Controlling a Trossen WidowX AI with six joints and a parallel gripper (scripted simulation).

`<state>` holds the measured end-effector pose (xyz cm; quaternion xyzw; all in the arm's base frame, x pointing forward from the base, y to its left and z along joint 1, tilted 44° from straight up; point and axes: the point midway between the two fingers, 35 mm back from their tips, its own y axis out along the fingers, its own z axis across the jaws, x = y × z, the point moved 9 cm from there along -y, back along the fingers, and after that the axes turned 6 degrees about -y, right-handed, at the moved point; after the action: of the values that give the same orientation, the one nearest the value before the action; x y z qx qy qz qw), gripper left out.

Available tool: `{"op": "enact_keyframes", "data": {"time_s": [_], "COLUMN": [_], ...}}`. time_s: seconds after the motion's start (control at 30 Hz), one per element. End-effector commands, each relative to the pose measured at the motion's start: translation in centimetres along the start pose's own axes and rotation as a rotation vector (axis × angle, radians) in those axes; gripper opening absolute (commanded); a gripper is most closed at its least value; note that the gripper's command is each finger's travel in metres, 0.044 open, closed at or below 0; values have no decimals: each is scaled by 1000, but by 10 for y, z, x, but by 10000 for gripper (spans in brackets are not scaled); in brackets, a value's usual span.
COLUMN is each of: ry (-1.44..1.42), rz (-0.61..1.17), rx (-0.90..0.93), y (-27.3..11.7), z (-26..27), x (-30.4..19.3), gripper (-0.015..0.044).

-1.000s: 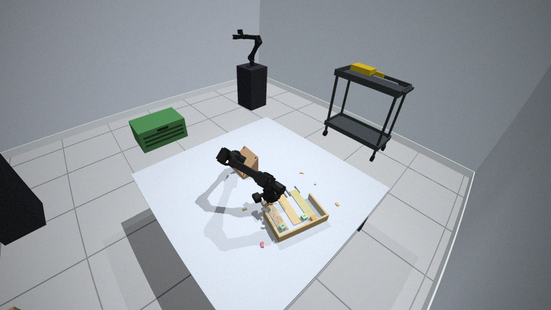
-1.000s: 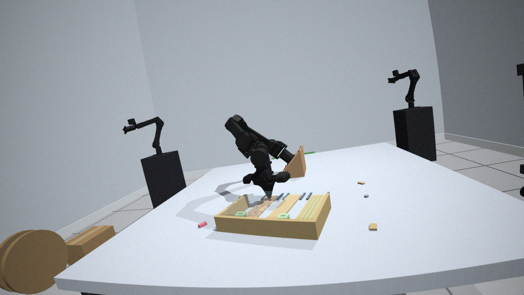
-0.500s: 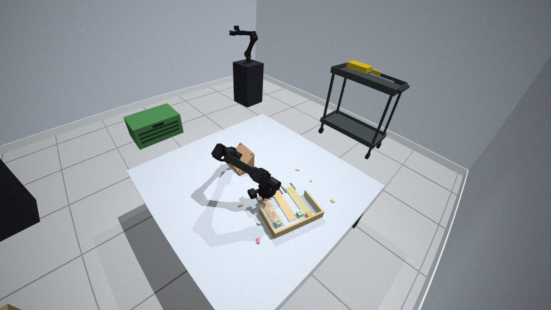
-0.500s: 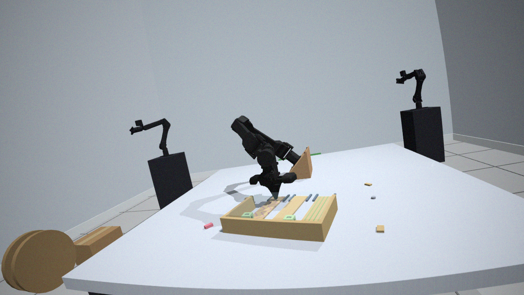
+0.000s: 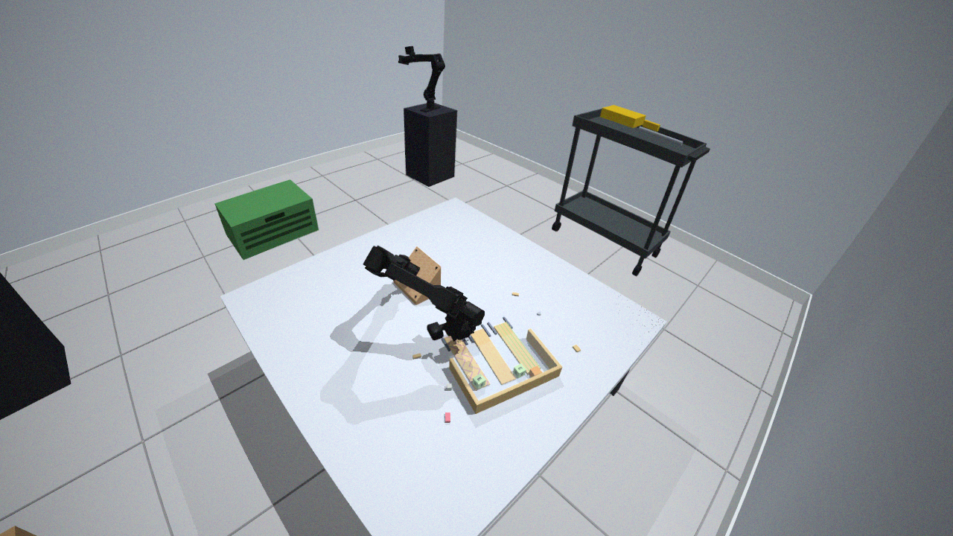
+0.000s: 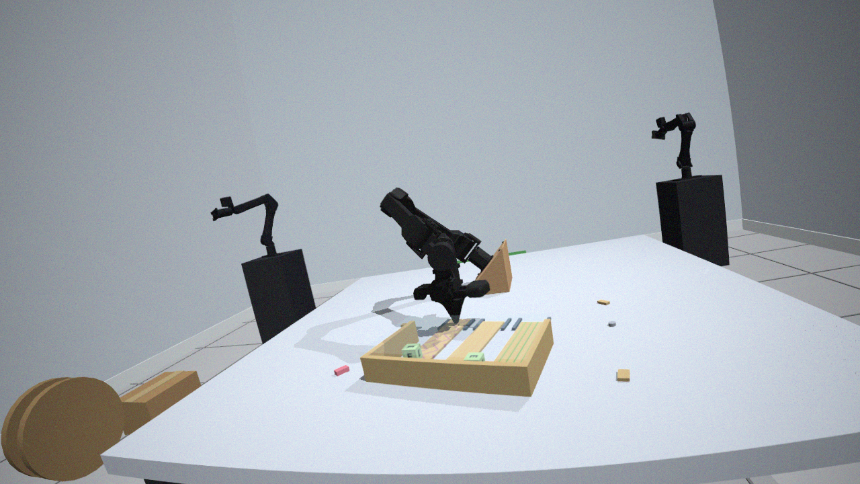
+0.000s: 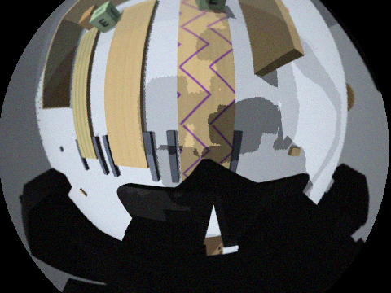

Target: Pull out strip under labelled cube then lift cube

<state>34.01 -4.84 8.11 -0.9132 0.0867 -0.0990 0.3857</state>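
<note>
A pale wooden strip with purple zigzags [image 5: 468, 363] [image 6: 443, 341] [image 7: 195, 81] has a green labelled cube [image 5: 478, 381] [image 6: 411, 350] [image 7: 210, 4] on its far end. My gripper [image 5: 456, 342] [image 6: 455, 321] [image 7: 205, 162] is shut, with its tips down at the strip's near end; nothing shows between them. A plain strip [image 5: 491, 356] [image 6: 479, 338] [image 7: 124, 81] and a green-lined strip [image 5: 514, 343] [image 6: 519, 343] [image 7: 81, 94] lie alongside. A second green labelled cube [image 5: 520, 370] [image 6: 474, 357] [image 7: 104, 17] is near their far ends; its exact support is unclear.
A wooden walled frame [image 5: 516, 391] [image 6: 445, 373] [image 7: 277, 38] borders the strips on three sides. An orange block [image 5: 534, 371] [image 7: 86, 17] is beside the second cube. Dark guide bars [image 7: 173, 155] flank the strips' near ends. A red piece [image 5: 447, 417] [image 6: 341, 370] lies outside the frame.
</note>
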Motion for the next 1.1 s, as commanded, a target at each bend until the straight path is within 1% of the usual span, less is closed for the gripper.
{"op": "enact_keyframes", "data": {"time_s": [0.0,1.07], "ry": [1,-1], "rz": [12,14], "rx": [-1,-1], "y": [3,4], "z": [1,6], "x": [-10,-59], "gripper": [0,0]}}
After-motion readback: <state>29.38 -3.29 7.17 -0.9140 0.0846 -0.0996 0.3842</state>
